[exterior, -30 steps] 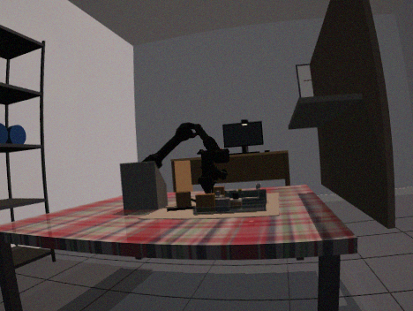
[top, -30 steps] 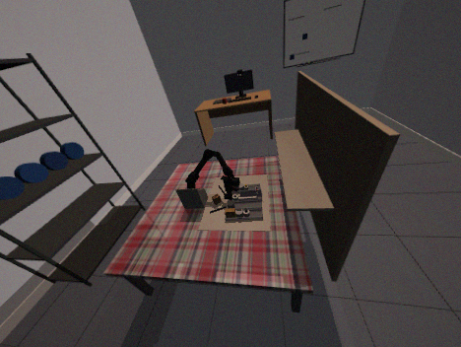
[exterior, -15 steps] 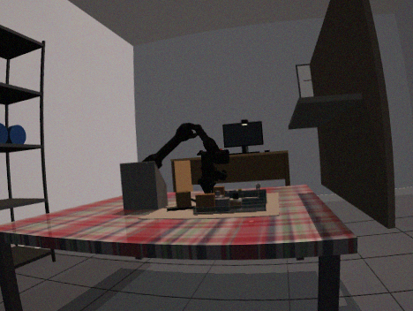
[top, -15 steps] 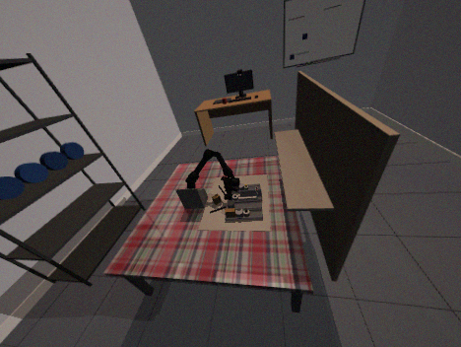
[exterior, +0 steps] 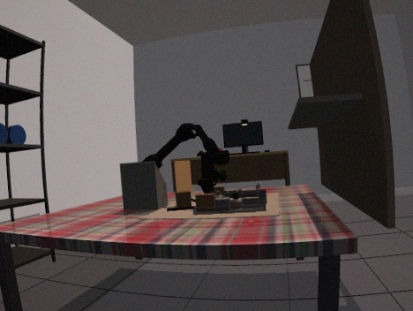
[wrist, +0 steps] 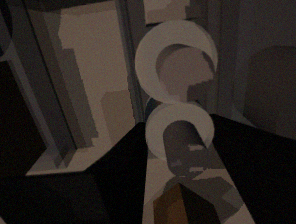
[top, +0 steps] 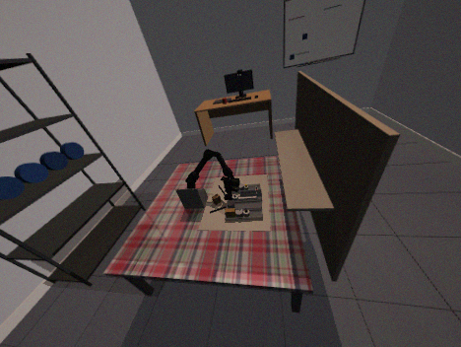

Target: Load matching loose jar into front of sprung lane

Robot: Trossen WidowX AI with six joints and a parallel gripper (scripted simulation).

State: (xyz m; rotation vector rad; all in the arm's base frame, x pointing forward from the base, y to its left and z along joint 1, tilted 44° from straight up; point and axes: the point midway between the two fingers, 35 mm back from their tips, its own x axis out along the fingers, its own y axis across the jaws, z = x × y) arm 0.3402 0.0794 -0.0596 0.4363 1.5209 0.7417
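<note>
Gripper (wrist: 177, 150) is clamped on the loose jar (wrist: 180, 131), fingers stopped partway by its body. You see the pale lid of the held jar right below the wrist camera, dark fingers flanking it on both sides. Directly ahead of it, in line, sits the second jar (wrist: 176, 61), same pale ring lid; in the wrist view the two lids look touching or just apart, you can't tell which. Both sit between grey lane walls (wrist: 131, 75) running away from the gripper. To the gripper's left is a neighbouring lane with a tan floor (wrist: 90, 80).

In the exterior view the arm (exterior: 185, 134) reaches down over the near end of the grey lane rack (exterior: 240, 204), gripper (exterior: 211, 185) low at the rack's front. Rack sits on a tan mat (exterior: 274, 205) on the plaid table (exterior: 247, 234). A brown block (exterior: 183, 199) and a grey box (exterior: 142, 185) stand behind the gripper, toward the arm's base. Pusher plate and front stop are too small and dark to make out.
</note>
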